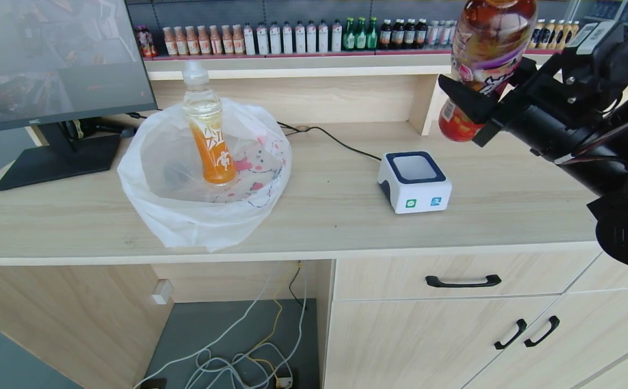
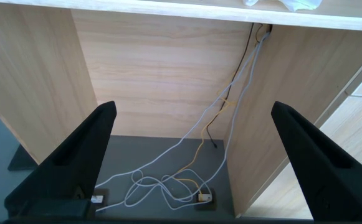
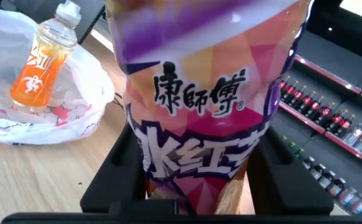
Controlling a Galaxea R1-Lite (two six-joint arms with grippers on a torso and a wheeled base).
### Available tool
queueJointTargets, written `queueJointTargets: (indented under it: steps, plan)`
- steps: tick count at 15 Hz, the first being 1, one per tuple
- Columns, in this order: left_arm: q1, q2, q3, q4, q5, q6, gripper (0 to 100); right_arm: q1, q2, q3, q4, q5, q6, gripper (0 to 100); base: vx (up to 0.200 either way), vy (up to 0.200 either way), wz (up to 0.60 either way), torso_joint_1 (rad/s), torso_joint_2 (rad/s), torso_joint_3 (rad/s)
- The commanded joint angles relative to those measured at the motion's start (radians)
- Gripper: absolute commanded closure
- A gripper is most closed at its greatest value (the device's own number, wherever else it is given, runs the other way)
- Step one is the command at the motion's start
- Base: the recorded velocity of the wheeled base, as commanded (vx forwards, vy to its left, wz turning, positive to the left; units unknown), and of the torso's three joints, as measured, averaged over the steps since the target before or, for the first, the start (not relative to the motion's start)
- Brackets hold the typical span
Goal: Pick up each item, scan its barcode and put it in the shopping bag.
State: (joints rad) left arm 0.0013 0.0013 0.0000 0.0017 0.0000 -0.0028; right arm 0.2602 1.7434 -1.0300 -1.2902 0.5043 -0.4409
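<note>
The right arm comes in from three o'clock, raised above the counter (image 1: 335,210). The right gripper (image 1: 475,111) is clamped on the tea bottle (image 1: 487,48), held in the air at one o'clock of the scanner (image 1: 414,181) and seemingly tilted. An orange drink bottle (image 1: 208,135) stands in the shopping bag (image 1: 184,219) at nine o'clock. The left gripper (image 2: 193,162) is spread wide in front of the counter.

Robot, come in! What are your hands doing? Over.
Right gripper shut on tea bottle, high, right of scanner. Left gripper open, low, facing under-counter cables. Orange bottle standing in bag.
</note>
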Motion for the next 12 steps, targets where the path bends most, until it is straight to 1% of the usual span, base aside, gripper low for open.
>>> queueJointTargets:
  steps: [1, 2, 3, 4, 7, 10, 12]
  plan:
    - [0.0, 0.0, 0.0, 0.0, 0.0, -0.002, 0, -0.003, -0.019, 0.038, -0.043, -0.062, 0.067, 100, 0.0, 0.0, 0.0, 0.0, 0.0, 0.0]
    - [0.0, 0.0, 0.0, 0.0, 0.002, -0.002, 0, 0.002, -0.019, 0.087, -0.092, -0.165, 0.134, 100, 0.0, 0.0, 0.0, 0.0, 0.0, 0.0]
    - [0.0, 0.0, 0.0, 0.0, 0.0, -0.002, 0, 0.008, -0.021, 0.126, -0.123, -0.243, 0.174, 100, 0.0, 0.0, 0.0, 0.0, 0.0, 0.0]
    - [0.0, 0.0, 0.0, 0.0, 0.002, -0.002, 0, 0.033, -0.024, 0.182, -0.173, -0.352, 0.221, 100, 0.0, 0.0, 0.0, 0.0, 0.0, 0.0]
    - [0.0, 0.0, 0.0, 0.0, 0.002, -0.003, 0, 0.045, -0.024, 0.28, -0.268, -0.386, 0.218, 100, 0.0, 0.0, 0.0, 0.0, 0.0, 0.0]
    - [0.0, 0.0, 0.0, 0.0, 0.0, -0.003, 0, 0.047, -0.013, 0.235, -0.274, -0.478, 0.278, 100, 0.0, 0.0, 0.0, 0.0, 0.0, 0.0]
    - [0.0, 0.0, 0.0, 0.0, 0.0, -0.002, 0, 0.047, -0.01, 0.228, -0.276, -0.515, 0.295, 100, 0.0, 0.0, 0.0, 0.0, 0.0, 0.0]
